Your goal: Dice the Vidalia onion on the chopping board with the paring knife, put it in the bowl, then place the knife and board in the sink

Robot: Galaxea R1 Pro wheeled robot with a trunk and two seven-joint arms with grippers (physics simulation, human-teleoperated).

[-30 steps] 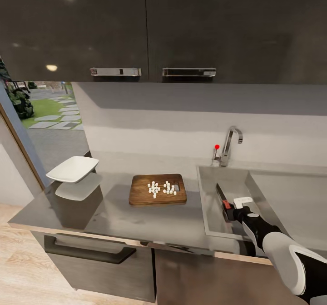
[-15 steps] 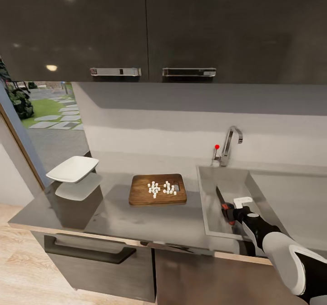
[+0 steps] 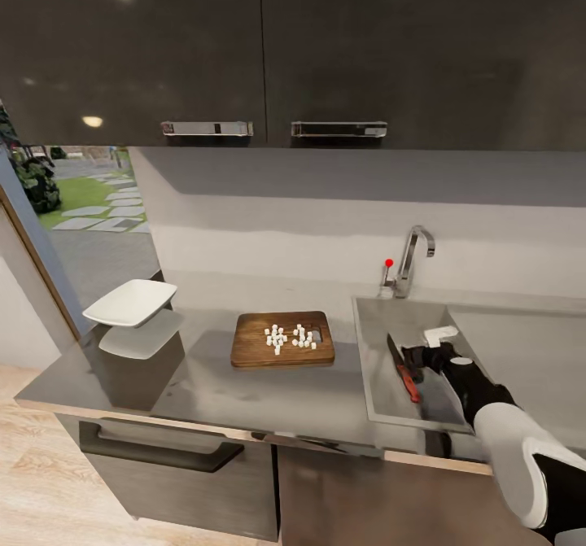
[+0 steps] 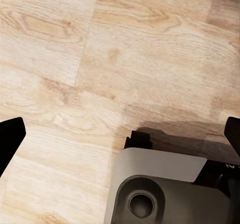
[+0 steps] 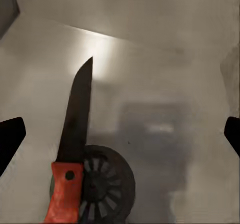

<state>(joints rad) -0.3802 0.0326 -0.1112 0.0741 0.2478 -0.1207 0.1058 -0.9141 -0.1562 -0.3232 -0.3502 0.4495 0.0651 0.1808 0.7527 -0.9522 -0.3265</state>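
Head view: paring knife (image 3: 404, 366) lies in the sink (image 3: 382, 404), red handle toward the near side, just left of the right gripper (image 3: 425, 356). Diced onion (image 3: 290, 337) is on the chopping board (image 3: 282, 339); the bowl (image 3: 130, 302) stands far left on the countertop (image 3: 244, 399). Right wrist view: knife (image 5: 71, 149) lies partly over the drain (image 5: 102, 189), fingers spread wide, holding nothing. Left wrist view: fingers apart over wooden floor (image 4: 100, 58). Risk: sinking the board first would dump the dice.

Soft, slightly blurry renders; ceiling-light glare on upper cabinets (image 3: 260, 50); bright patch on sink (image 5: 150, 43) floor.
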